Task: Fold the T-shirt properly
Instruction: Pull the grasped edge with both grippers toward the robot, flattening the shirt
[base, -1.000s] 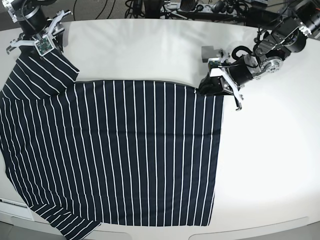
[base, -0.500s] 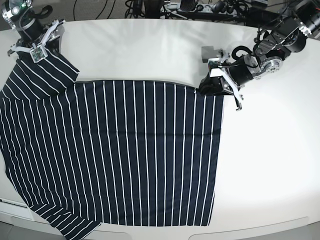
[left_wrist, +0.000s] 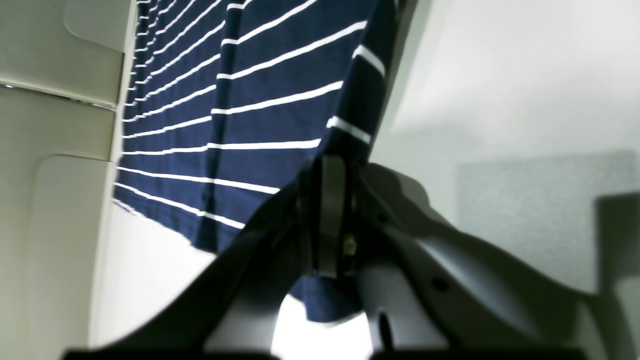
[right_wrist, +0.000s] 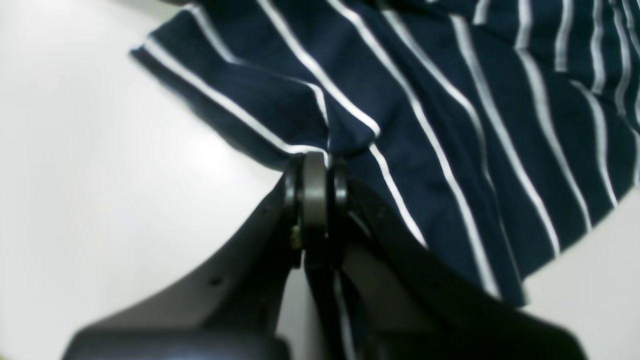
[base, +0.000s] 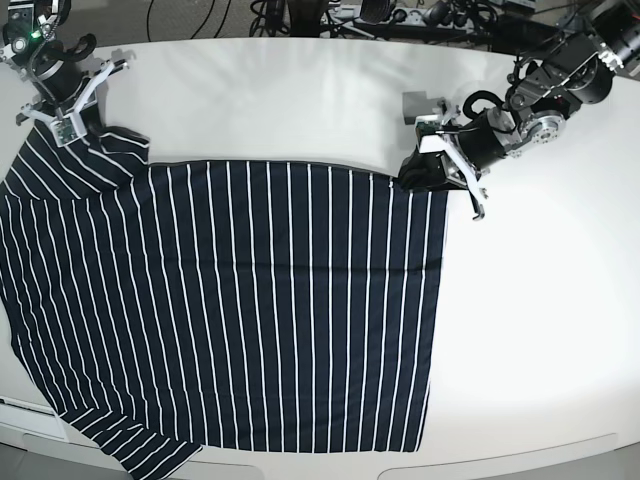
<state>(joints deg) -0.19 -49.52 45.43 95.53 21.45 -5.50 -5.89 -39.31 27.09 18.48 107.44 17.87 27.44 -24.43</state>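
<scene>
The large dark navy cloth T-shirt with thin white stripes (base: 240, 300) lies spread flat across the white round-edged table (base: 540, 330), one sleeve hanging past the near edge. The left gripper (base: 428, 172) pinches the shirt's far hem corner, jaws clamped tight on the fabric. The right gripper (base: 62, 122) clamps the bunched sleeve at the opposite far corner, fabric puckering between its jaws.

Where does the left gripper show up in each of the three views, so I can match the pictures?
Base: the left gripper is at upper right, shut on the T-shirt at its top right corner.
Left wrist: the left gripper is at centre, clamping the shirt's dark edge.
Right wrist: not in it; only the right gripper shows.
Shared landmark: the white-striped cloth on the white table.
</scene>
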